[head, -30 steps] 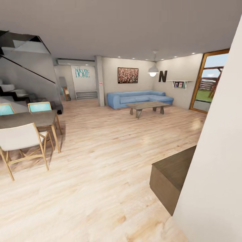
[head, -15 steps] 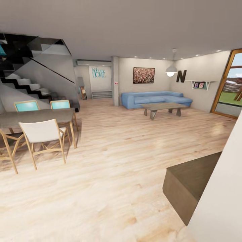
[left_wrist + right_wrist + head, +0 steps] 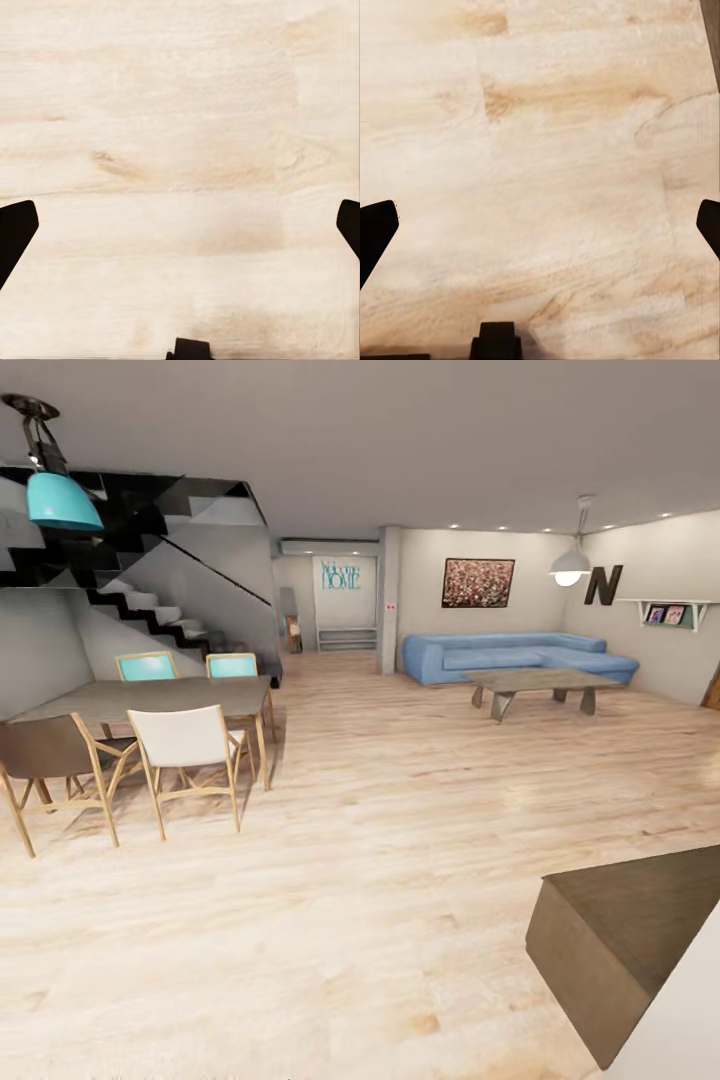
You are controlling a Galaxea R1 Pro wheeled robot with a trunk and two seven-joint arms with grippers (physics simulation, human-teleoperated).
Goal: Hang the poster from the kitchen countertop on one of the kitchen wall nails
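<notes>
The poster, the kitchen countertop and the wall nails are out of view. I look across an open living and dining room with a pale wooden floor [image 3: 400,840]. My left gripper [image 3: 180,225] is open, its dark fingertips [image 3: 15,232] at the frame's edges, with only floorboards between them. In the right wrist view my right gripper [image 3: 540,225] is open too, fingertips [image 3: 375,232] wide apart over bare floor. The wide dark reddish framed picture [image 3: 478,582] on the far wall is not the poster.
A dining table [image 3: 150,700] with several chairs stands at the left, under a teal lamp [image 3: 62,500]. Stairs [image 3: 150,610] rise behind it. A blue sofa [image 3: 515,657] and coffee table [image 3: 535,685] sit at the back right. A low brown block [image 3: 630,930] is near my right.
The whole head view has swung left: table, sofa and picture slid to the right in the frame, the teal lamp came into view and the pale wall at the right nearly left it.
</notes>
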